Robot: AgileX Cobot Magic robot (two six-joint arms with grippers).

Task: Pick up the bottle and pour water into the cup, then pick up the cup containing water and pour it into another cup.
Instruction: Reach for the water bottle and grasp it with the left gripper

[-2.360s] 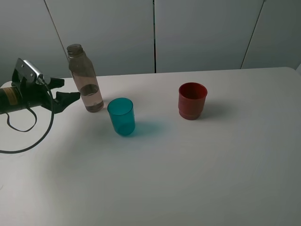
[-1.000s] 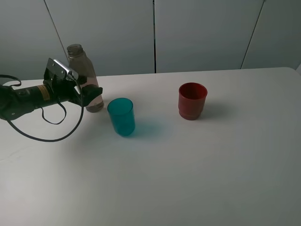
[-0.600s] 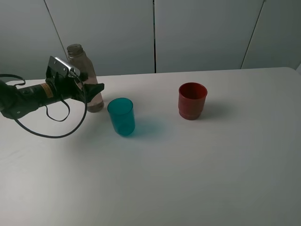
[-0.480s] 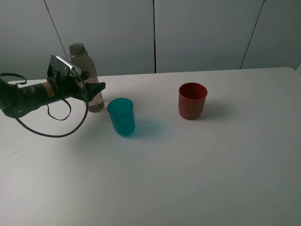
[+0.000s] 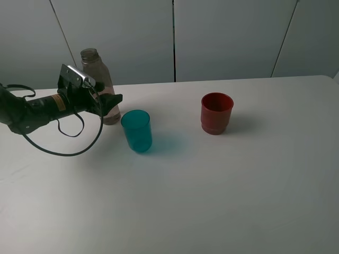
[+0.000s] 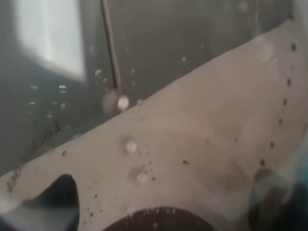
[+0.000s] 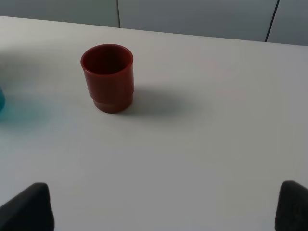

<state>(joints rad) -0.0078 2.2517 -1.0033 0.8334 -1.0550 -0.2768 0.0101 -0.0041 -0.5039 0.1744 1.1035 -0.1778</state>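
Note:
The clear grey-tinted bottle stands at the back left of the table, a little water in its bottom. My left gripper reaches in from the left with its jaws open on either side of the bottle's lower body. The bottle fills the left wrist view at very close range. The teal cup stands just right of and in front of the bottle. The dark-red cup stands further right and shows in the right wrist view as the red cup. My right gripper is open and well short of it.
The white table runs back to a grey panelled wall. A black cable loops under the left arm onto the table. A sliver of the teal cup shows at the edge of the right wrist view.
My left gripper slid right from beside the bottle until its fingers straddled it. The bottle shifted slightly to the right. Both cups stayed put.

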